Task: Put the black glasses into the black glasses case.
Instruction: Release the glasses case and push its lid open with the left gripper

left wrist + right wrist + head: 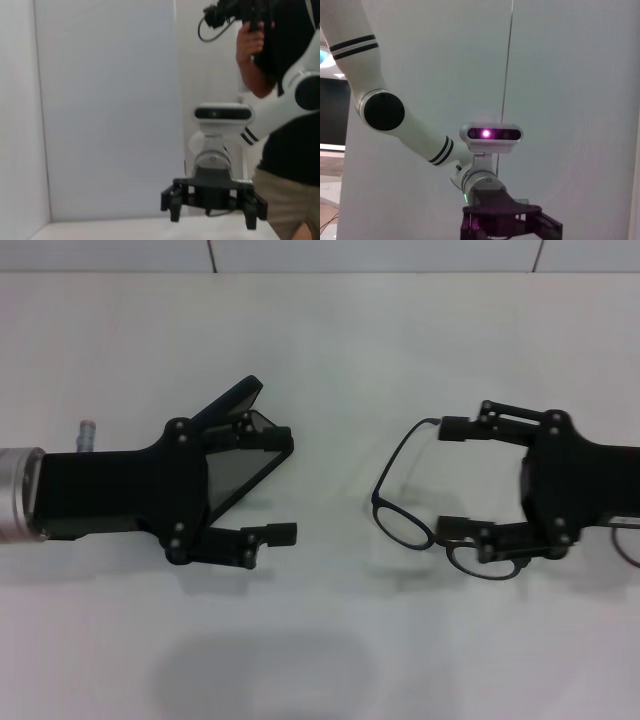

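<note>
Tabletop (pixel 330 330): white surface carrying the case and the glasses, with both arms reaching in from the sides.

Left end effector (pixel 275 480): at 9 o'clock in the head view, fingers spread wide and pointing toward 3 o'clock; it holds nothing. One finger lies by the case's upper edge, the other ends below the case, apart from it.

Black glasses case (pixel 240 455): lies between the spread fingers of the left end effector, lid raised and tilted toward 12 o'clock, the grey inside showing. Its palm-side end is hidden under the end effector, so contact there cannot be told.

Black glasses (pixel 405 523): right of centre on the tabletop, well apart from the case, toward 3 o'clock of it. Frame front faces 7 o'clock; one temple curves up toward 1 o'clock and ends at the upper finger of the right end effector.

Right end effector (pixel 450 480): at 3 o'clock, fingers wide apart and pointing toward 9 o'clock. The lower finger overlaps the second lens; whether it touches cannot be told. No grip is closed on the glasses.

Person (pixel 280 100): stands behind the right arm in the left wrist view.
</note>
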Robot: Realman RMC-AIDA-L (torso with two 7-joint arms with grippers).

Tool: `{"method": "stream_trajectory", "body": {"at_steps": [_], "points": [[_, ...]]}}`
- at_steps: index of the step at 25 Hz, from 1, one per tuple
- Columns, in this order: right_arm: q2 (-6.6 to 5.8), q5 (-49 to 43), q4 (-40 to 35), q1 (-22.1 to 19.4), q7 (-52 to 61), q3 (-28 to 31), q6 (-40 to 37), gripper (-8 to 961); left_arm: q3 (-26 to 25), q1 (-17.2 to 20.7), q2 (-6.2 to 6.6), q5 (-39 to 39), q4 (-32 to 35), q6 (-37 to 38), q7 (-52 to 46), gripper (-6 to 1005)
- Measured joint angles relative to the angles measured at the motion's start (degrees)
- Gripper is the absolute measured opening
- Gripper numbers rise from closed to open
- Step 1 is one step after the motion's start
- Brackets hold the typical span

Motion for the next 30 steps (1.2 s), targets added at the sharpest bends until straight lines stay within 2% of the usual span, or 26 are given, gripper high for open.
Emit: {"method": "stream_trajectory", "body": {"at_steps": [4,7,14,16,19,21,25,27,30], "points": [[1.96,-1.7,0.5,1.1,-0.3,-0.1,2.1,843,0.2,0.2,0.51,1.6,1.8,0.3,-0.1,852],[2.55,-2.9,1.7,2.0,-0.3,-0.7,3.6,843,0.3,0.7,0.53,2.2,2.2,0.9,0.0,852],[2.44,-2.7,2.2,1.7,-0.3,-1.3,3.9,843,-0.6,1.4,0.10,1.4,2.1,1.2,0.2,853],[1.96,-2.6,1.5,1.3,-0.1,-1.1,3.6,843,-3.5,1.4,-0.51,-0.2,2.0,0.8,-1.2,853],[0.98,-2.6,-0.4,-0.3,1.0,-0.5,3.5,843,-9.5,0.8,-1.30,-0.5,4.0,-2.1,-9.4,853],[0.35,-2.6,-2.4,-2.1,2.3,0.7,3.6,843,-10.8,-0.4,-1.25,2.4,6.9,-6.7,-17.6,851],[-0.14,-2.7,-4.9,-5.5,3.2,4.2,3.8,843,-10.6,-4.1,-1.25,15.3,14.8,-15.2,-34.8,848],[-0.16,-2.8,-5.0,-6.0,3.2,5.0,3.9,843,-10.3,-5.6,-2.10,22.9,19.6,-16.7,-41.7,846],[-0.13,-3.0,-4.8,-6.0,3.2,5.0,4.0,843,-10.1,-6.3,-4.55,31.0,25.9,-18.4,-45.8,843]]}}
